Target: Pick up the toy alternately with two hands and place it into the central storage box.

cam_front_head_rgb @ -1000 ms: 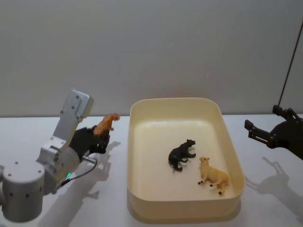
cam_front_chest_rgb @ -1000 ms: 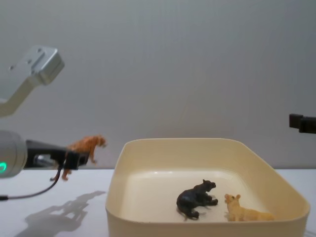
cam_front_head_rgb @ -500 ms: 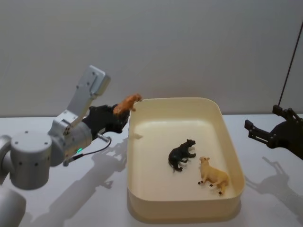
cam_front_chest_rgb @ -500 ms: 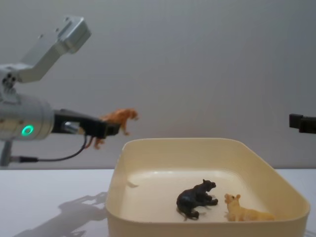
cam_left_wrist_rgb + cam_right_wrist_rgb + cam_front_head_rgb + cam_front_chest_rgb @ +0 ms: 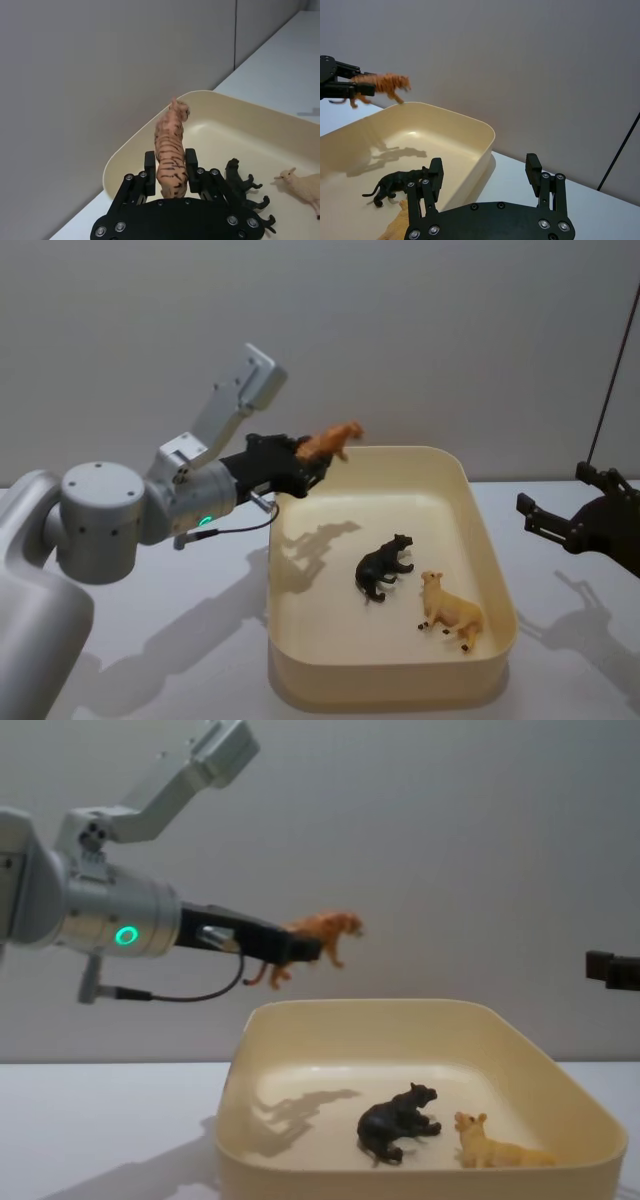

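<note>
Left gripper (image 5: pixel 312 466) pinching tiger toy (image 5: pixel 330 441) above storage box (image 5: pixel 492 550) rim
Box floor under it bare; black panther (image 5: pixel 385 566), tan lamb (image 5: pixel 452 612) farther right. Right gripper (image 5: pixel 552 513) spread, outside box.

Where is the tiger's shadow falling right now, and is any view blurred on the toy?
Head view: the shadow of the left gripper and tiger lies on the storage box floor near its left wall. Chest view: the same shadow on the floor beneath the tiger, whose head looks slightly soft. Left wrist view: stripes sharp. Right wrist view: shadow crisp below the toy.
</note>
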{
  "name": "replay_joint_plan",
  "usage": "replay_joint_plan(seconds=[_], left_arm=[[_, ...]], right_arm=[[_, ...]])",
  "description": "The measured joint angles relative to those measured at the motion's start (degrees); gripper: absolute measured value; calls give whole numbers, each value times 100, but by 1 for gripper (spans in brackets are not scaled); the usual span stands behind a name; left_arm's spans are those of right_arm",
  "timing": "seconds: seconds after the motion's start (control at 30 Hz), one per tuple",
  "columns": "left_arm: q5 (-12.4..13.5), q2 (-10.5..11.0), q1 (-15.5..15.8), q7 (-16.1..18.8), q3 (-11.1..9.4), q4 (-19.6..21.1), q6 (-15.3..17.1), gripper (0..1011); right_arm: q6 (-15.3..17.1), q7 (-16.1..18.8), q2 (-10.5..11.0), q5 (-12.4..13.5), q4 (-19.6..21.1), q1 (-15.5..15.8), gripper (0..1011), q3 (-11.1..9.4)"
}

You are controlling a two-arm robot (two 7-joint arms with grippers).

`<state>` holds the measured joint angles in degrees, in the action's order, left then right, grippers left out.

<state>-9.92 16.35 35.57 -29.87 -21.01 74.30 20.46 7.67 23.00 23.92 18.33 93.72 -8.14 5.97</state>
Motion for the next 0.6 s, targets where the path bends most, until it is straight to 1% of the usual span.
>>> replay_joint_plan(seconds=[0.03,0.07,0.13,0.2,0.27,0.3,0.4,0.43,0.6], left_arm=[[15,-17,32,-51,-9,-37,-8,332],[31,-36,67,-92,-18,-69,-15,383],[73,-82,148,-210,-40,-160,-34,430],[107,-121,221,-309,-60,-237,-49,507],[134,-153,277,-389,-75,-296,-63,546],[141,-163,294,-411,-81,-315,-66,606],[163,-188,341,-482,-93,-361,-79,662],[174,-201,367,-513,-100,-387,-84,717],[203,-234,428,-594,-118,-453,-100,851]], right_arm=[[0,0,0,0,0,0,1001,0],[0,0,0,0,0,0,1001,0],[0,0,0,0,0,0,1001,0],[0,0,0,0,0,0,1001,0],[0,0,0,0,0,0,1001,0],[0,0,0,0,0,0,1001,0],[0,0,0,0,0,0,1001,0],[0,0,0,0,0,0,1001,0],[0,0,0,0,0,0,1001,0]])
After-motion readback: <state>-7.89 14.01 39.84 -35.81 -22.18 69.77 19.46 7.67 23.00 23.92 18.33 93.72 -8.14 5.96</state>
